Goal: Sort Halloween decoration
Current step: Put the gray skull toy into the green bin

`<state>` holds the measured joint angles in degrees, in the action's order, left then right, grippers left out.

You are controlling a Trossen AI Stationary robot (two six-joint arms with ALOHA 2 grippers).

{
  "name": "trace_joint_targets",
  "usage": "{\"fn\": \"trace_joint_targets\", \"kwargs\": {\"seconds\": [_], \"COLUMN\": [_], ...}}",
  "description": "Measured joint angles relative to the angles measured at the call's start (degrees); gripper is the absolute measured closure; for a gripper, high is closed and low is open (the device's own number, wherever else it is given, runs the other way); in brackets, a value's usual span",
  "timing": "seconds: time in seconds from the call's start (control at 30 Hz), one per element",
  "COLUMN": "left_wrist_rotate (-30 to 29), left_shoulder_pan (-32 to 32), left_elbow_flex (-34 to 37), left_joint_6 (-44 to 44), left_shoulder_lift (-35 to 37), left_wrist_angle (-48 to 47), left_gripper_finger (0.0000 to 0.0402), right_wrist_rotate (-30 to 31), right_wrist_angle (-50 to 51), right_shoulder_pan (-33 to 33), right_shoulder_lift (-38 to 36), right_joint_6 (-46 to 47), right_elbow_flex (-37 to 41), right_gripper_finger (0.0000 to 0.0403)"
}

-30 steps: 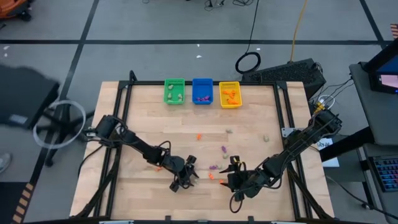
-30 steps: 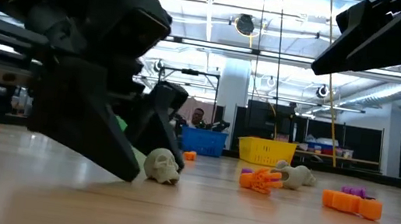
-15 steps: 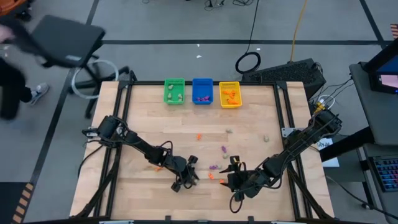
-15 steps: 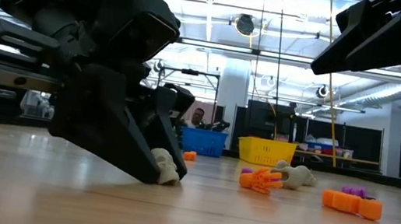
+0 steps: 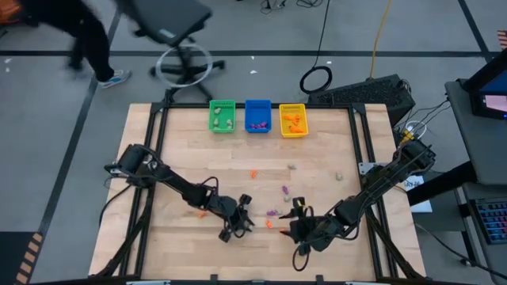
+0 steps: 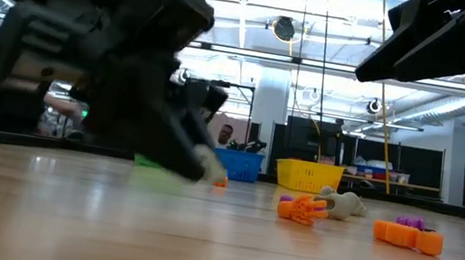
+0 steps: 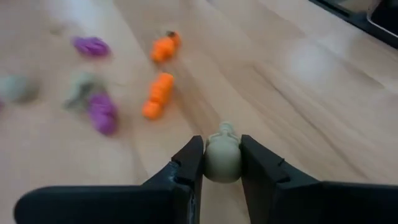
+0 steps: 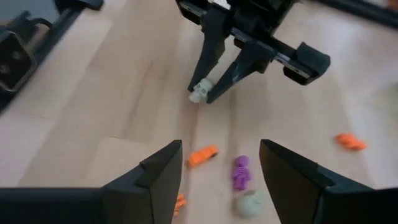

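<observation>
While the right gripper (image 8: 217,171) waits with its fingers spread wide near the table's front edge, the left gripper (image 7: 222,163) is clamped on a pale skull trinket (image 7: 222,155). The skull is just above the wooden table (image 5: 190,150), beside orange trinkets (image 7: 159,94) and purple trinkets (image 7: 101,112).

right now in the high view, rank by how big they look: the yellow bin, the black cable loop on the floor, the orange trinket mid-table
1. yellow bin, close in size to the loop
2. black cable loop, which lies on the floor, farther from the camera
3. orange trinket, far smaller
</observation>
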<state>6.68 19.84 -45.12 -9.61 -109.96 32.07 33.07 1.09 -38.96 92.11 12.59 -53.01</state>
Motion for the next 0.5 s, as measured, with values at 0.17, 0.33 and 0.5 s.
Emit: {"fn": "trace_joint_targets", "kwargs": {"seconds": [0.17,0.33,0.5], "left_wrist_rotate": [-6.62,-12.18,-13.48], "left_shoulder_pan": [-0.11,-0.38,-0.8], "left_elbow_flex": [0.0,-0.02,-0.02], "left_joint_6": [-0.37,-0.41,-4.75], "left_shoulder_lift": [6.43,15.08,24.46], "left_wrist_angle": [-6.47,-13.41,-19.59], "left_gripper_finger": [0.0326,0.0326,0.0325], "right_wrist_rotate": [3.23,3.06,4.62], "right_wrist_angle": [0.04,2.03,5.46], "right_shoulder_pan": [0.02,0.0,1.24], "right_shoulder_lift": [-2.61,-7.1,-11.61], "right_joint_6": [-3.77,-7.54,-11.08], "right_elbow_flex": [0.02,0.02,0.02], "right_gripper_finger": [0.0202,0.0202,0.0202]}}
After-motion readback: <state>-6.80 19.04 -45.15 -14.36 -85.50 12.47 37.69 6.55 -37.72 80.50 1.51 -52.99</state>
